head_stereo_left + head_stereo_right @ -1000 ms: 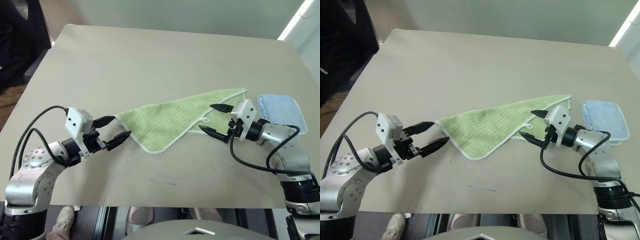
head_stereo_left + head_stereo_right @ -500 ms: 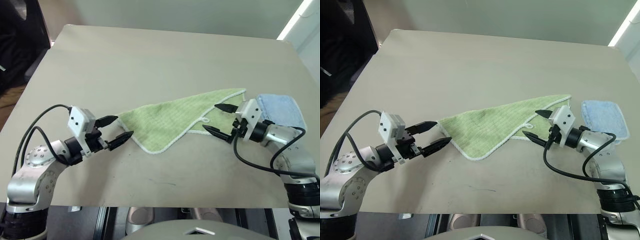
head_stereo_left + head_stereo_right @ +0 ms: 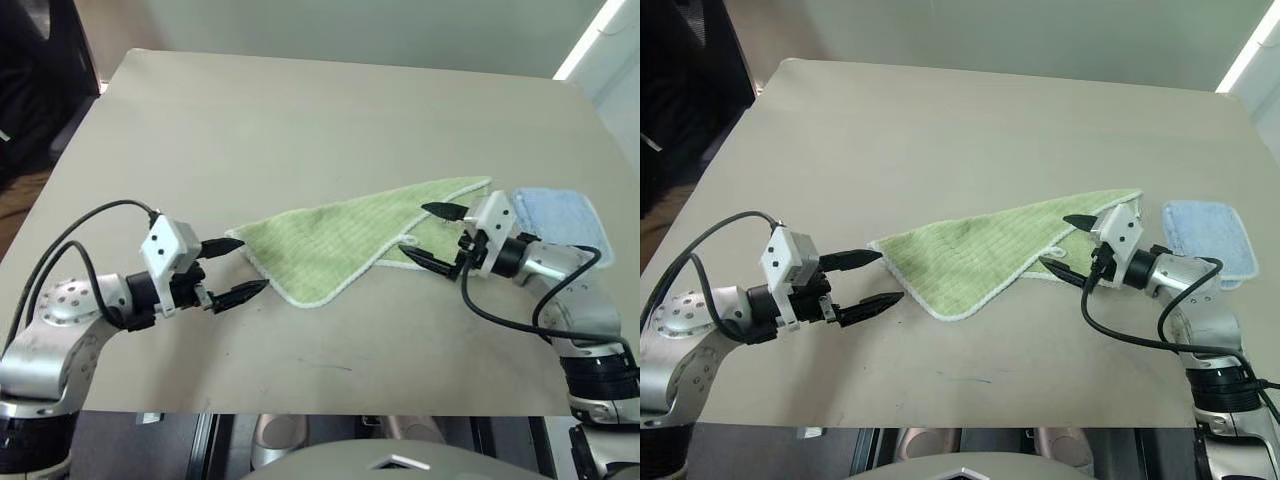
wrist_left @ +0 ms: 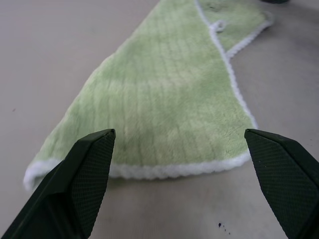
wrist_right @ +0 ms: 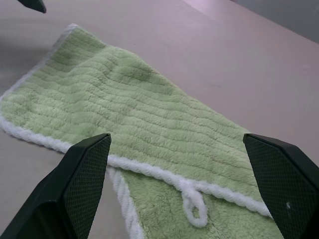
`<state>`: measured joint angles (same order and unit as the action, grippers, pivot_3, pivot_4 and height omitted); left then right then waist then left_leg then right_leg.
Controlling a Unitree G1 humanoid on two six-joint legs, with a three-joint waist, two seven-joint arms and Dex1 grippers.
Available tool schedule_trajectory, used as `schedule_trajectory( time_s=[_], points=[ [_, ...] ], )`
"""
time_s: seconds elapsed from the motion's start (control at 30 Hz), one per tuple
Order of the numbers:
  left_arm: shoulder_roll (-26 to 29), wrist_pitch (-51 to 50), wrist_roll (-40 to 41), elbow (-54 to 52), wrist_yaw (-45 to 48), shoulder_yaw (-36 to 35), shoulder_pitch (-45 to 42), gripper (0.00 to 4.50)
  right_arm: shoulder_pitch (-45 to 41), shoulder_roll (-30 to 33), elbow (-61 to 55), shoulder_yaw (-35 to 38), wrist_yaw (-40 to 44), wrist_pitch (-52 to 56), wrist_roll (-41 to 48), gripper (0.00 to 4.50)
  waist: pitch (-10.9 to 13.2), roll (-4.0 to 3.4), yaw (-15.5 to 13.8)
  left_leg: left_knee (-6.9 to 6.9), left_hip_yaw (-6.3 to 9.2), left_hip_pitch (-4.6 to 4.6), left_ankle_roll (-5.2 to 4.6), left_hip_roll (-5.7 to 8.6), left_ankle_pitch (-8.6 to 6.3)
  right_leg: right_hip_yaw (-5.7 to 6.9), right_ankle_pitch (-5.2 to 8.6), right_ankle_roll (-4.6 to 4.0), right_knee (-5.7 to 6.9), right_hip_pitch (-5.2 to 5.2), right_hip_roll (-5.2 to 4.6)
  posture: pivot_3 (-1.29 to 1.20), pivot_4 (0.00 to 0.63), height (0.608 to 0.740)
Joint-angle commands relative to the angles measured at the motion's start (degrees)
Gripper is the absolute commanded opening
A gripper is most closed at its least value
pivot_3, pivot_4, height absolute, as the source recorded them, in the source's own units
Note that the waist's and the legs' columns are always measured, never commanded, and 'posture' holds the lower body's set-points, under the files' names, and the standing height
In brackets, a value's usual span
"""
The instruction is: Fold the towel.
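Observation:
The light green towel (image 3: 340, 235) lies folded into a long triangle on the table, white stitching along its edges and a small white loop tag (image 5: 194, 206) near its right end. My left gripper (image 3: 234, 269) is open just off the towel's left corner, holding nothing. At the towel's right end my right gripper (image 3: 430, 235) hovers open over the cloth, one fingertip above it and one by the loop tag. Both wrist views look along wide-apart black fingers (image 4: 79, 184) at the towel (image 4: 174, 104).
A smaller pale blue cloth (image 3: 560, 220) lies to the right of the towel, behind my right wrist. The beige table (image 3: 330, 110) stretches bare beyond the towel; its front edge runs close under both arms. A dark object stands past the table's far left corner.
My left gripper has turned at the wrist, its fingers now spread more one above the other beside the towel's left corner. The right gripper and the towel have stayed put.

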<state>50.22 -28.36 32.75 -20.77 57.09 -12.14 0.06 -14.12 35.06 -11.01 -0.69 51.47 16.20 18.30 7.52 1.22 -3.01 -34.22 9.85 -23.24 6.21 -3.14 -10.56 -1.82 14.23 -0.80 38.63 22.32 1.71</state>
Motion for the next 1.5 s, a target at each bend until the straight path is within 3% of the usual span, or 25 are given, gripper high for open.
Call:
schedule_trajectory(
  time_s=[0.03, 0.23, 0.5, 0.77, 0.87, 1.23, 1.4, 1.5],
  points=[
    [3.01, 4.49, -3.61, 1.59, 7.16, 5.43, -3.83, 4.46, -0.79, 0.35, -0.73, 1.10, 0.04, -1.02, 0.41, 4.50, 0.00, 0.00, -0.03, 0.00, 0.00, -0.01, -0.01, -0.01, -0.01, 0.00, 0.00, -0.01, 0.00, 0.02, 0.00, 0.00, 0.150, 0.740],
    [4.88, 11.89, -10.94, 7.77, 19.10, 17.79, -14.25, 4.46, -0.28, 0.08, -1.65, 1.57, -1.18, -0.86, 0.30, 4.50, 0.00, 0.00, -0.05, -0.02, 0.02, -0.25, -0.02, -0.04, -0.02, -0.01, -0.06, 0.03, -0.01, 0.24, 0.00, 0.00, 0.150, 0.740],
    [-1.45, 22.33, -23.11, 18.37, 25.23, 31.18, -27.49, 4.46, 3.80, 0.06, -6.05, 3.16, -4.27, 0.42, 0.68, 4.50, -0.02, -0.04, -0.16, -0.38, -0.04, -0.61, -0.32, -0.50, -0.18, 0.02, -0.41, 0.65, -0.07, 0.39, 0.00, 0.00, 0.150, 0.740],
    [-5.57, 25.54, -27.55, 22.48, 28.05, 35.96, -32.04, 4.46, 6.15, 0.13, -8.40, 4.33, -6.12, 1.25, 0.88, 4.50, -0.02, -0.03, -0.09, -0.91, -0.29, -0.84, -0.56, -0.56, -0.39, -0.08, -0.63, 0.94, -0.24, 0.41, -0.01, 0.00, 0.150, 0.740],
    [-5.64, 27.69, -29.21, 24.07, 28.14, 36.34, -32.19, 3.87, 6.47, 0.19, -8.71, 4.57, -6.44, 1.30, 1.01, 4.50, -0.02, -0.03, -0.03, -0.92, -0.45, -0.79, -0.59, -0.59, -0.39, -0.15, -0.66, 0.97, -0.25, 0.41, -0.01, 0.00, 0.150, 0.740],
    [-5.24, 27.72, -28.02, 23.91, 27.81, 34.89, -29.94, 0.08, 5.63, 0.69, -7.97, 5.01, -5.94, 1.15, 1.18, 4.50, -0.03, -0.05, 0.10, -1.03, -0.75, -0.75, -0.78, -0.53, -0.28, -0.63, -0.84, 1.18, -0.28, 0.41, -0.01, 0.00, 0.150, 0.740],
    [-1.95, 28.43, -26.91, 22.39, 28.58, 32.28, -26.54, 0.03, 5.03, 1.02, -7.30, 5.04, -5.41, 0.86, 1.05, 4.50, -0.04, -0.06, 0.50, -1.00, -1.06, -0.71, -0.99, -0.56, -0.40, -1.04, -0.94, 1.37, -0.52, 0.43, 0.06, 0.00, 0.150, 0.740],
    [1.11, 26.68, -21.54, 19.28, 31.61, 29.23, -23.54, 0.03, 4.22, 1.12, -6.32, 4.87, -5.38, 0.18, 0.36, 4.50, -0.05, -0.07, 1.15, -1.00, -1.21, -0.70, -1.24, -0.59, -0.55, -1.34, -0.96, 1.47, -0.62, 0.51, 0.10, 0.00, 0.150, 0.740]
  ],
)
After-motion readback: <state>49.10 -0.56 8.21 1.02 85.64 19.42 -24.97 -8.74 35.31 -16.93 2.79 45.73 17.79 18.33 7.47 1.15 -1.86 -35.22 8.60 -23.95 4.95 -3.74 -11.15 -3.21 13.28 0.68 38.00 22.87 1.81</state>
